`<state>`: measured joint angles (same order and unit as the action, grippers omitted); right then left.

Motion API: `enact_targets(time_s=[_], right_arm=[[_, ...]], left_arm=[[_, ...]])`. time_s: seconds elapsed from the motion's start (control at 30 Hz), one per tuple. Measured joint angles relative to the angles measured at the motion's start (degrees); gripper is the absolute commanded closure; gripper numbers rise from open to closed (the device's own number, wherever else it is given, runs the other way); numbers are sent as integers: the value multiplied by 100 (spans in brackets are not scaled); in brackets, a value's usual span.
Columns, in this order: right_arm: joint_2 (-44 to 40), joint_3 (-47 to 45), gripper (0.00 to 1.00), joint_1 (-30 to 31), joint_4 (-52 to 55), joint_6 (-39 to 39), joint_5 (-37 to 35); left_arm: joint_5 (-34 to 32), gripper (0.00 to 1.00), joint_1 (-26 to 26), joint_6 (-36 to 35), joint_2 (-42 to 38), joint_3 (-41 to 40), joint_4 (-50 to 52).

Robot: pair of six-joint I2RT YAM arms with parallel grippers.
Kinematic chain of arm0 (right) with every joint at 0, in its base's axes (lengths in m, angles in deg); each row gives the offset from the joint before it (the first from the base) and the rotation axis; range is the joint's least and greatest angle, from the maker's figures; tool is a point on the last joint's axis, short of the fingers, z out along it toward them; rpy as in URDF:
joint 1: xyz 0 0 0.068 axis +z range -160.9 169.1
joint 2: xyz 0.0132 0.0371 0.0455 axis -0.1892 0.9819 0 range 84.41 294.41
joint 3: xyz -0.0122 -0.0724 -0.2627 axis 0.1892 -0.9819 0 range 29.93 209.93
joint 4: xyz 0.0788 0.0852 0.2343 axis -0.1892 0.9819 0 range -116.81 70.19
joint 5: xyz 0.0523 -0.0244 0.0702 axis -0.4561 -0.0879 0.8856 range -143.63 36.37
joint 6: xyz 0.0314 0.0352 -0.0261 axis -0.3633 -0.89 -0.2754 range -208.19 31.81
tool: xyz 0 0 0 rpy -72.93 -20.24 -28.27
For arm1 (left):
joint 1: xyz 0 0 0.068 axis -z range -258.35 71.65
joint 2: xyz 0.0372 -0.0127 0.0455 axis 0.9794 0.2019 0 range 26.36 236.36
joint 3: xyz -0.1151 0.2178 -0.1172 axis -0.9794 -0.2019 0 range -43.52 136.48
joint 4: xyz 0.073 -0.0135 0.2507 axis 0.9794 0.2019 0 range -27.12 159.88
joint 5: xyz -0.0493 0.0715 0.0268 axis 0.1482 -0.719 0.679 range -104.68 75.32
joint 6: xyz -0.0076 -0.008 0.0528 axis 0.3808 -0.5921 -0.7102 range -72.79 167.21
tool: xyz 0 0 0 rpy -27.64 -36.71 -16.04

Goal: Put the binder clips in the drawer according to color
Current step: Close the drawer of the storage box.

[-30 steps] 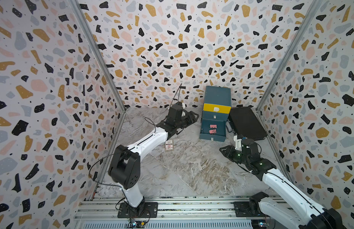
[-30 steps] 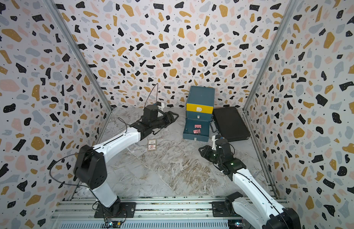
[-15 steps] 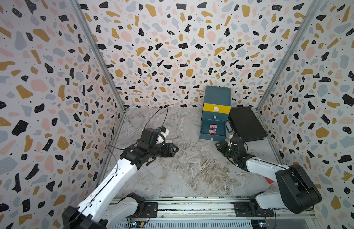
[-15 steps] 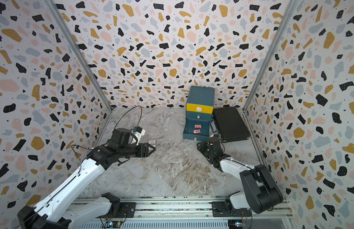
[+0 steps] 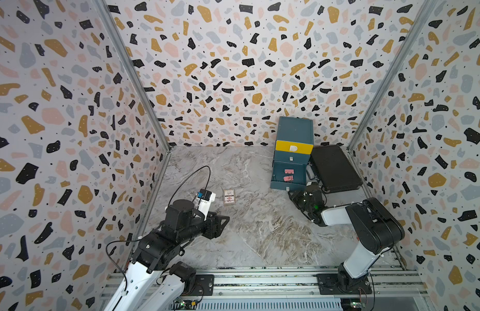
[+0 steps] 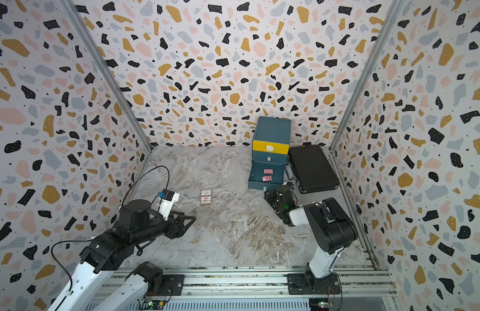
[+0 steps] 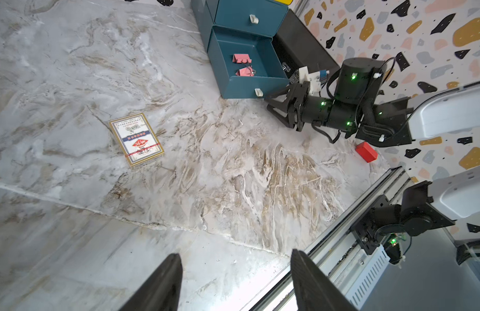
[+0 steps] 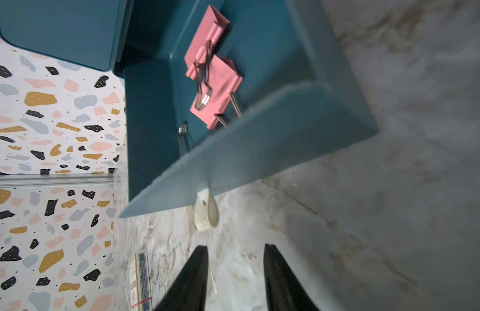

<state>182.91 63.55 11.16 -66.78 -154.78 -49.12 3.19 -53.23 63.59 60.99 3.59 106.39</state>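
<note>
1. In the open bottom tray of the drawer (image 5: 294, 150), two pink binder clips (image 8: 217, 88) lie touching. The wire loops (image 8: 183, 134) in the tray's corner belong to something I cannot make out against the teal.
2. The two upper fronts are closed, hiding their contents.
3. A black case (image 5: 333, 168) lies just beside the drawer. A card box (image 5: 229, 196) lies well apart on the marble and is cut off in the right wrist view.
4. Only the left wrist view shows the red block (image 7: 366, 151), under the right arm.
5. The right gripper (image 8: 236, 247) has its jaws partly apart and empty, near the tray's white tab (image 8: 206, 212) without touching it.
6. The left gripper (image 7: 235, 254) is spread and empty, over bare marble.
</note>
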Motion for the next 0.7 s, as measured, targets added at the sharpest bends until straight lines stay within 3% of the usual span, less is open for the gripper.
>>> enact_targets(time_s=[0.57,0.7], right_arm=[[581,321,76,2,-682,-492,-179],[741,382,87,20,-846,-632,-245]], left_arm=[[26,38,0,-83,94,-9,-9],[26,39,0,-83,96,-9,-9]])
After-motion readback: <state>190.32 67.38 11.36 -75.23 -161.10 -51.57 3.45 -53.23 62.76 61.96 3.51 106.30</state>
